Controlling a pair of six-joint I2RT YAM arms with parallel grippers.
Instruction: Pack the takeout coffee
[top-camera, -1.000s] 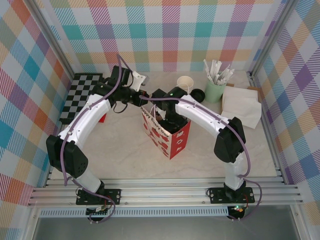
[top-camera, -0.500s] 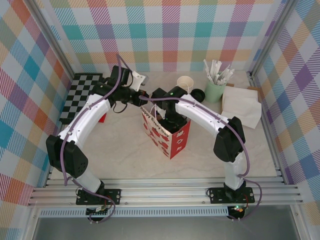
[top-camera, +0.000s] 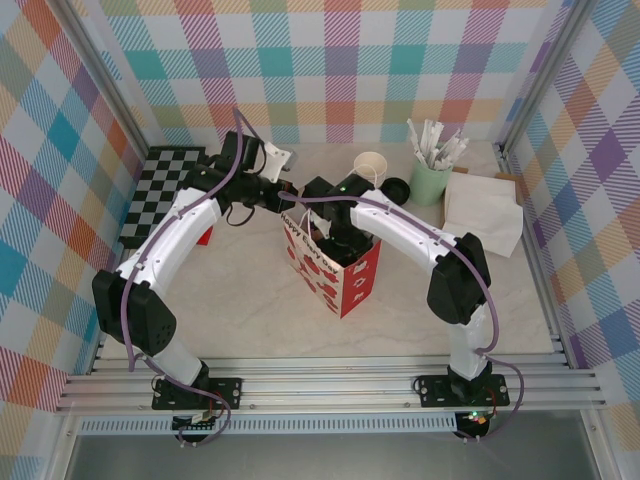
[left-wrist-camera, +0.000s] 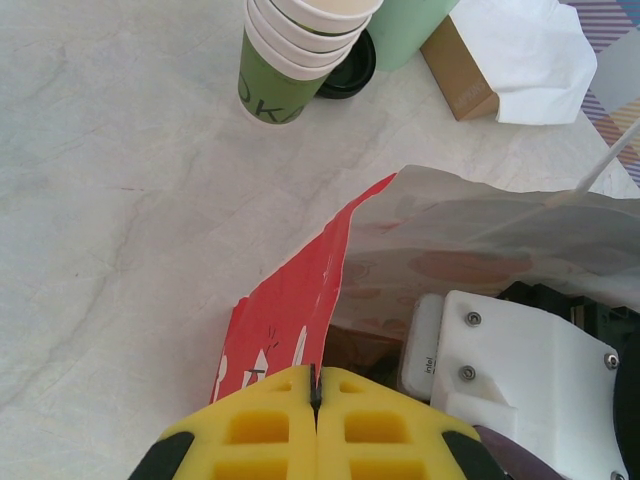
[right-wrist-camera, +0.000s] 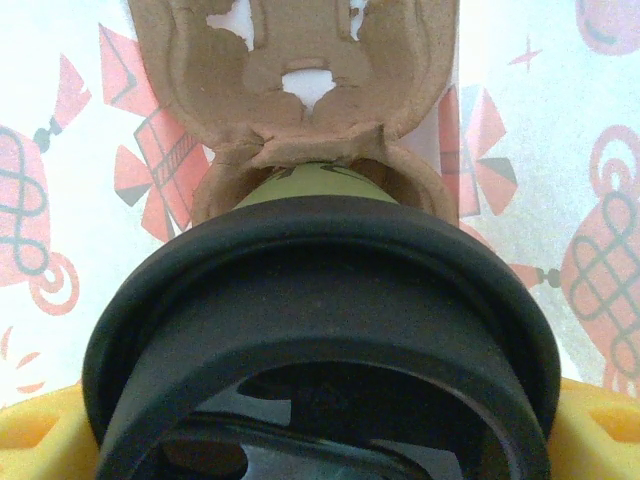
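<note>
The takeout coffee (right-wrist-camera: 320, 290) in a paper bag (left-wrist-camera: 290, 310)
The right gripper (right-wrist-camera: 320, 420) clasps its round black lid, moulded pulp carrier (right-wrist-camera: 290, 60) just ahead; the left gripper (left-wrist-camera: 315, 395) pinches the red rim.

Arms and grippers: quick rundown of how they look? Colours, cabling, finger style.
The left arm and the right arm match: glossy white shells with black joints. A purple cable runs along each. The fingers are yellow blocks with square pockets moulded in. The right wrist carries a white camera housing fixed with screws.
</note>
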